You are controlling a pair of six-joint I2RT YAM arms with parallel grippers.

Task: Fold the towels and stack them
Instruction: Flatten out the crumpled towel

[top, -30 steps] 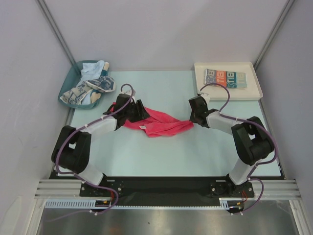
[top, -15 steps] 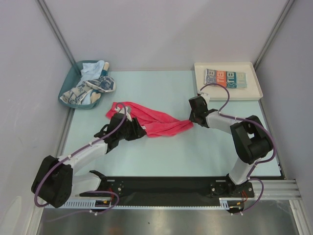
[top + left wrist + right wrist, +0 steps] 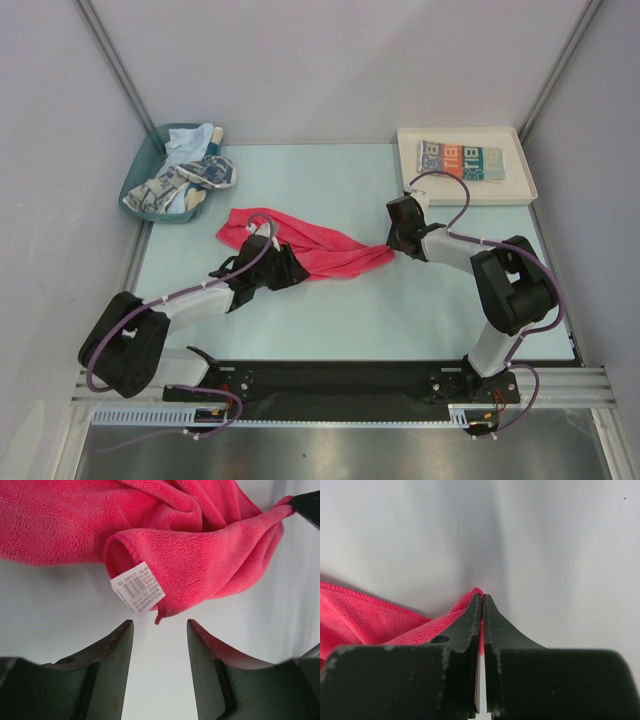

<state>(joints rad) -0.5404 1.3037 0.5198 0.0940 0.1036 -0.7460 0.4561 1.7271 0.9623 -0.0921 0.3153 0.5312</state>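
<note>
Colours I see
Plain red-pink towel [image 3: 320,245], white barcoded tag [image 3: 137,586]; teal-white-orange lettered towel [image 3: 460,158] on white tray [image 3: 500,190]; teal bin [image 3: 143,165].

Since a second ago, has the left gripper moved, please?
Yes: the left gripper has pulled back toward the table's near edge, farther from the teal bin.

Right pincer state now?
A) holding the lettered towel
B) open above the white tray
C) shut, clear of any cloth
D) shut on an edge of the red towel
D: in the right wrist view the right pincer has its jaws pressed together with an edge of the red towel pinched between them. The left pincer stands open, just short of the tagged corner.
</note>
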